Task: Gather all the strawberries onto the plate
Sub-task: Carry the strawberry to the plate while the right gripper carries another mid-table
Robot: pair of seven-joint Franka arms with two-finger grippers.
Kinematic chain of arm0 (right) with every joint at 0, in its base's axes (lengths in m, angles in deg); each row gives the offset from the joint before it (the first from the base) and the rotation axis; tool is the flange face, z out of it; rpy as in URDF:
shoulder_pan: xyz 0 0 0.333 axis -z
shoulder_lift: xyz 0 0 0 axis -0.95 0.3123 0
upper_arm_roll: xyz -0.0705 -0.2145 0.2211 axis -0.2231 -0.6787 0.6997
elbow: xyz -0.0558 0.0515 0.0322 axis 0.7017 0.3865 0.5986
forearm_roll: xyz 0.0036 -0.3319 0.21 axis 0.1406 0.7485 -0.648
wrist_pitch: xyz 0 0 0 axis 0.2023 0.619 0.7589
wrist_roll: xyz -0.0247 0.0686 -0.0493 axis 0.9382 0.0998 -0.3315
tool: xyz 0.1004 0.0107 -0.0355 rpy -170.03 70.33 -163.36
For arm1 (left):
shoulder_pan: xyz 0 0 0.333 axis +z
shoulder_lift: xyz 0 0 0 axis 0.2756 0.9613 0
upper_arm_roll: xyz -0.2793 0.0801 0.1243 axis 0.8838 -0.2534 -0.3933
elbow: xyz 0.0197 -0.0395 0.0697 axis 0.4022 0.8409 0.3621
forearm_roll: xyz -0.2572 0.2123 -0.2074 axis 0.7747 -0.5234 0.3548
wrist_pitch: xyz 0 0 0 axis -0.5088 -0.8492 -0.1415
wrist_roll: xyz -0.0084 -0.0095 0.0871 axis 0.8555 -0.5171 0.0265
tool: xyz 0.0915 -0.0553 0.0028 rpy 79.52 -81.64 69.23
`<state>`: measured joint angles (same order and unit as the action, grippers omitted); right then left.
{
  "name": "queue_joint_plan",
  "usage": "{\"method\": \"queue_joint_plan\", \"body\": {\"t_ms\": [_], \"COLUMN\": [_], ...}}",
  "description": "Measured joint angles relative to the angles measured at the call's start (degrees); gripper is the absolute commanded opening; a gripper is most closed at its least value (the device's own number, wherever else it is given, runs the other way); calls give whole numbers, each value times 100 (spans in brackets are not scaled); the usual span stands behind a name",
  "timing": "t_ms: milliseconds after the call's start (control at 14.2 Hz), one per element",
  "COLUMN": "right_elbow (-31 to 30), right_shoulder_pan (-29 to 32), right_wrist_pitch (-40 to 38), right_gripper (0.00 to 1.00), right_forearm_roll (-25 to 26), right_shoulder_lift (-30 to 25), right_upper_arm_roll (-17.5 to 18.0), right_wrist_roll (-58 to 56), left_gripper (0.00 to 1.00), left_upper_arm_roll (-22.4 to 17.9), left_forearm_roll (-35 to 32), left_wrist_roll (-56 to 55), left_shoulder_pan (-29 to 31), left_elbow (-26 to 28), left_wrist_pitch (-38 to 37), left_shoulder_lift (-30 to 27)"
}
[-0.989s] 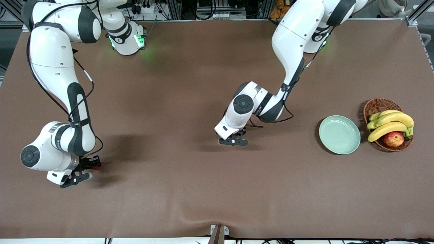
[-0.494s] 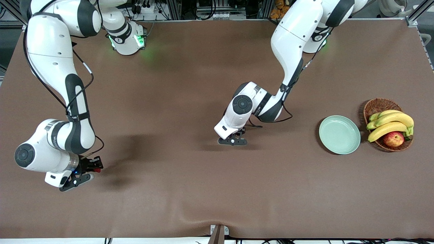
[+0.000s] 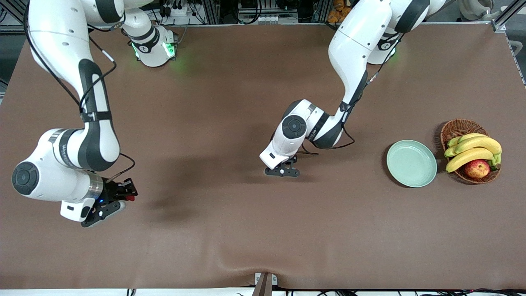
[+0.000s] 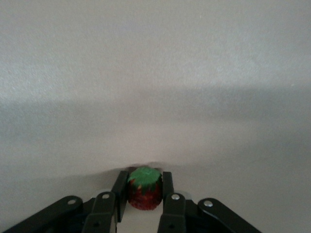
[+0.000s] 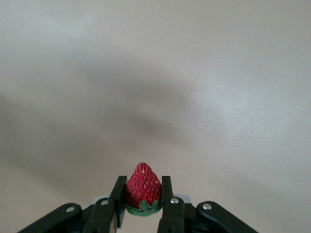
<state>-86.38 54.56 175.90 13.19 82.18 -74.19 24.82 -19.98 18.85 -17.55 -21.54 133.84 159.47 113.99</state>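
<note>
1. Round shallow mint-green plate (image 3: 411, 163) sits toward the left arm's end of the table, nothing in it.
2. Brown woven wicker basket (image 3: 456, 128) is just beside the plate, closer to the table's end. It holds a bunch of yellow bananas (image 3: 474, 149) with greenish tips and a red-yellow apple (image 3: 477, 168).
3. Left gripper (image 3: 283, 169) is down low at mid-table, fingers clamped on a small dark-red strawberry with a green top (image 4: 144, 188). In the left wrist view the green top faces out from between the pads. The berry is hidden under the wrist in the front view.
4. Right gripper (image 3: 123, 198) is up over the right arm's end of the table, fingers closed on a second small red strawberry (image 5: 143, 189), pointed tip outward, green leaves against the finger bases. A bit of red shows at the fingertips in the front view.
5. A third berry: can't find it in any view.
6. Surface is a brown cloth-covered table (image 3: 230, 230), slight ripple at the edge nearest the front camera, arm shadows across it.
7. Past the bases: aluminium frame rails, cables, green status lights on both bases.
</note>
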Motion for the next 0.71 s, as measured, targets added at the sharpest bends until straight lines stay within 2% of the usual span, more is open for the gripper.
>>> {"method": "queue_joint_plan", "body": {"t_ms": [282,565,706], "right_elbow": [-10,-99,-131], "right_shoulder_pan": [-380,-853,-1112], "right_wrist_pitch": [-186,-197,-193], "right_gripper": [0,0,0], "right_forearm_roll": [-5,-18,-271], "right_shoulder_lift": [-262,-468,-505], "right_upper_arm_roll": [13,28,31], "right_wrist_roll": [553,966,1030], "left_gripper": [19,19,18], "left_upper_arm_roll": [-51,-91,-101], "left_forearm_roll": [0,0,0], "left_wrist_roll": [-130,75,299], "left_shoulder_pan": [37,335,616], "left_elbow": [-33,-33,72], "left_wrist_pitch": [-117,-844,-1036], "left_shoulder_lift": [-175,-618,-877]}}
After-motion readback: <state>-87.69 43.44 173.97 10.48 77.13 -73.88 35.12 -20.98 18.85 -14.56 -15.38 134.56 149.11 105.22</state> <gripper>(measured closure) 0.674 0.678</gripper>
